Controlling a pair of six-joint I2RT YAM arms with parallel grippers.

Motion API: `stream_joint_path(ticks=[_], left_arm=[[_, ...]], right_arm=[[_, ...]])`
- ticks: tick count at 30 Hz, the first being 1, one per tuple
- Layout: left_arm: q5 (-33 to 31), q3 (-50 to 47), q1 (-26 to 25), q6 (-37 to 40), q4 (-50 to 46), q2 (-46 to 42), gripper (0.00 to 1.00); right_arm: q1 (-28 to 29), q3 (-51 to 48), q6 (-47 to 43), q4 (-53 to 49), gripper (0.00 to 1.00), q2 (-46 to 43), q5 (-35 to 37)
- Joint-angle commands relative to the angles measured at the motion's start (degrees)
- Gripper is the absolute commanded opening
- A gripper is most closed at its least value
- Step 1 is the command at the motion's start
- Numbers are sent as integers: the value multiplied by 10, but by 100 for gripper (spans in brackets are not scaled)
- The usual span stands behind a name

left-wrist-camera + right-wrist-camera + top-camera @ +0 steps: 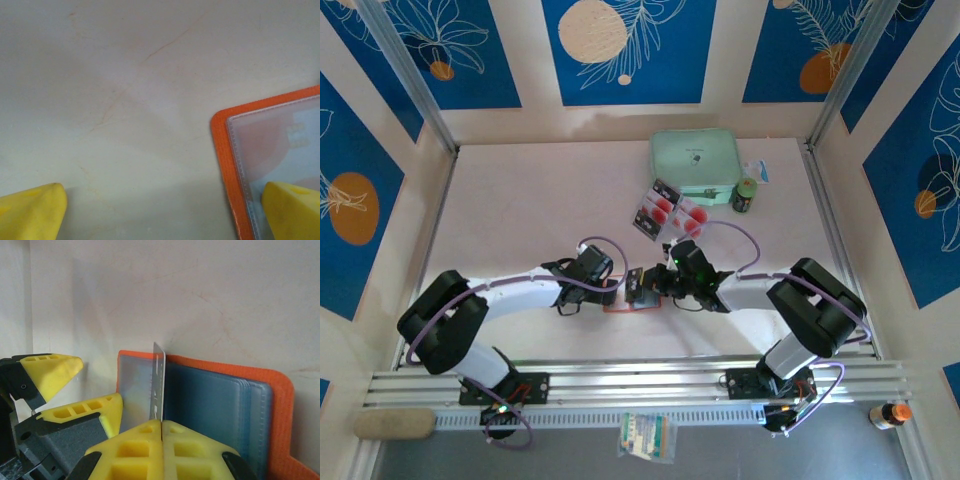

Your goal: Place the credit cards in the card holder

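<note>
My right gripper, clamped on one credit card, holds it edge-down over the open card holder at the table's near edge; my left gripper gapes empty, and other credit cards farther back remain unloaded.

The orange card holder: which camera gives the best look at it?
The right wrist view: the card holder lies open, sleeves plain, with a card edge-on in the right gripper. The left wrist view catches one corner; from above it is small, mostly covered by the arms.
</note>
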Motion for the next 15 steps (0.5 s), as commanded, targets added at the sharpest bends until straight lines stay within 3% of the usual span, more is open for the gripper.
stream_joint_path(ticks=[1,15], left_arm=[[-9,-12,-4,-3,-18,-5,100],[-10,-13,-4,-4,-18,-7,100]], right_arm=[[6,-8,7,9,0,9,1],[16,-29,24,8,0,-3,10]])
